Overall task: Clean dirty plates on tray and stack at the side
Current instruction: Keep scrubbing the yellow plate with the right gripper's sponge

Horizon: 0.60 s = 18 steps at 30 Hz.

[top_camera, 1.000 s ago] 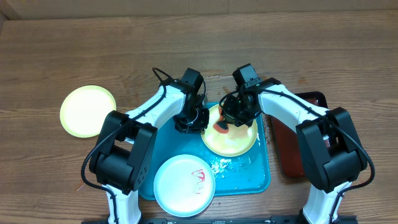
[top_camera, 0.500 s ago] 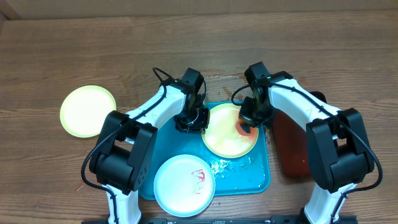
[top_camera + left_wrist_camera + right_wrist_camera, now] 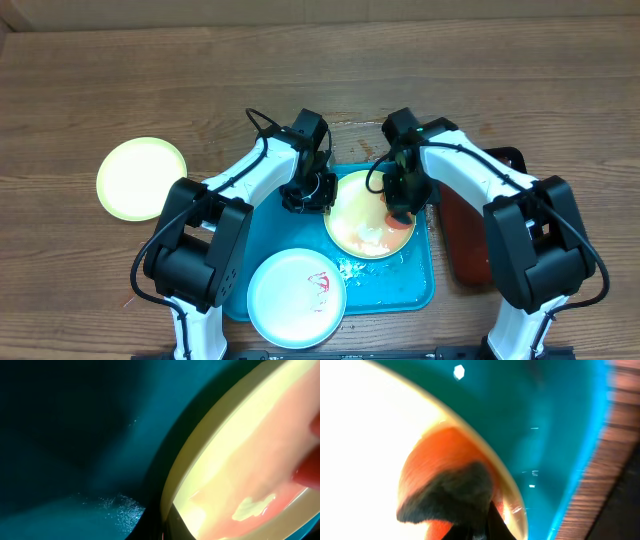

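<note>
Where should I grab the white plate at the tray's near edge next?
Pinch the white plate by its near rim, coming in from the robot's side. It lies flat, and that edge seems to stick out past the tray, leaving room for a finger underneath.

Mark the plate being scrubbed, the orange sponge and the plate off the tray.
plate being scrubbed point(image 3: 355, 225), overhead view, bare left of its centre
orange sponge point(image 3: 440, 455), right wrist view, its orange top
plate off the tray point(image 3: 141, 178), overhead view, its middle

Brown wooden table, dark red-brown tray lying toward its right, orange sponge
</note>
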Each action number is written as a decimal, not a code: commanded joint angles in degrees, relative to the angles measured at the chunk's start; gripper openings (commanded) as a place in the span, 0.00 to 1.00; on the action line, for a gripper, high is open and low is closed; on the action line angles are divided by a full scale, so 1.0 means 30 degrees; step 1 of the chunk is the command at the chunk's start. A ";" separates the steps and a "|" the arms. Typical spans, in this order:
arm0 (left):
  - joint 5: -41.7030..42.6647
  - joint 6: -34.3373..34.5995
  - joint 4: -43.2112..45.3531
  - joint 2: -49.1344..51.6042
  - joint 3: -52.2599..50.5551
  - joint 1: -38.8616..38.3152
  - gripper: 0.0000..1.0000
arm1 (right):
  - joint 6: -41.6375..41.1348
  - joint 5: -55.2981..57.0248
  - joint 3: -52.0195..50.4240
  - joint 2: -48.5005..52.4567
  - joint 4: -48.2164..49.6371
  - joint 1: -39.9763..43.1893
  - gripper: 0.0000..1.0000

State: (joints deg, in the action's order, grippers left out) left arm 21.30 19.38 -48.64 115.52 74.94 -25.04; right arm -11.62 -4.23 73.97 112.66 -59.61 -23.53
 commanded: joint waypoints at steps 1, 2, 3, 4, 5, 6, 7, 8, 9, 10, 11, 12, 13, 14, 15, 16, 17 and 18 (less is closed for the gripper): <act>-0.0852 -0.0087 -0.0036 0.0488 -0.0277 0.0087 0.04 | 0.3009 -0.2251 -0.0648 0.0597 0.0124 -0.1005 0.04; -0.0801 -0.0102 -0.0044 0.0488 -0.0277 0.0087 0.04 | 0.3592 -0.2994 -0.0648 0.0597 0.0189 -0.1122 0.04; -0.0780 -0.0095 -0.0044 0.0488 -0.0277 0.0087 0.04 | 0.4328 -0.3818 -0.0648 0.0597 0.0262 -0.1217 0.04; -0.0729 -0.0109 -0.0044 0.0488 -0.0277 0.0087 0.04 | 0.4954 -0.4728 -0.0648 0.0597 0.0335 -0.1311 0.04; -0.0729 -0.0102 -0.0051 0.0488 -0.0277 0.0087 0.04 | 0.5406 -0.5493 -0.0648 0.0597 0.0444 -0.1392 0.04; -0.0729 -0.0102 -0.0051 0.0488 -0.0277 0.0087 0.05 | 0.5727 -0.6317 -0.0648 0.0597 0.0641 -0.1479 0.04; -0.0729 -0.0102 -0.0051 0.0488 -0.0277 0.0087 0.04 | 0.5821 -0.6783 -0.0648 0.0597 0.0787 -0.1508 0.04; -0.0729 -0.0095 -0.0051 0.0488 -0.0277 0.0087 0.04 | 0.5901 -0.7373 -0.0648 0.0597 0.0991 -0.1552 0.04; -0.0729 -0.0095 -0.0051 0.0488 -0.0277 0.0087 0.04 | 0.5894 -0.7912 -0.0648 0.0597 0.1217 -0.1581 0.04; -0.0729 -0.0095 -0.0058 0.0488 -0.0277 0.0087 0.04 | 0.5901 -0.8590 -0.0648 0.0597 0.1464 -0.1588 0.04; -0.0729 -0.0095 -0.0066 0.0488 -0.0277 0.0087 0.04 | 0.5894 -0.9092 -0.0648 0.0597 0.1705 -0.1581 0.04; -0.0729 -0.0087 -0.0095 0.0488 -0.0277 0.0087 0.04 | 0.5880 -0.9566 -0.0648 0.0597 0.1967 -0.1581 0.04; -0.0729 -0.0087 -0.0131 0.0488 -0.0277 0.0087 0.04 | 0.5734 -0.9857 -0.0648 0.0597 0.2200 -0.1581 0.04; -0.0736 -0.0087 -0.0175 0.0488 -0.0277 0.0087 0.04 | 0.5311 -0.9923 -0.0648 0.0597 0.2448 -0.1530 0.04; -0.0729 -0.0087 -0.0204 0.0488 -0.0277 0.0087 0.04 | 0.4714 -0.9908 -0.0648 0.0597 0.2725 -0.1450 0.04; -0.0729 -0.0087 -0.0233 0.0488 -0.0277 0.0087 0.04 | 0.4248 -0.9894 -0.0648 0.0597 0.2936 -0.1333 0.04; -0.0729 -0.0087 -0.0240 0.0488 -0.0277 0.0087 0.04 | 0.3767 -0.9741 -0.0648 0.0597 0.3118 -0.1195 0.04; -0.0729 -0.0080 -0.0240 0.0488 -0.0277 0.0087 0.04 | 0.3126 -0.9362 -0.0648 0.0597 0.3300 -0.1049 0.04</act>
State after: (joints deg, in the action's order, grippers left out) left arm 20.95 19.35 -49.01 115.52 74.96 -24.86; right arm 1.87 -29.89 72.47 113.97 -50.70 -27.70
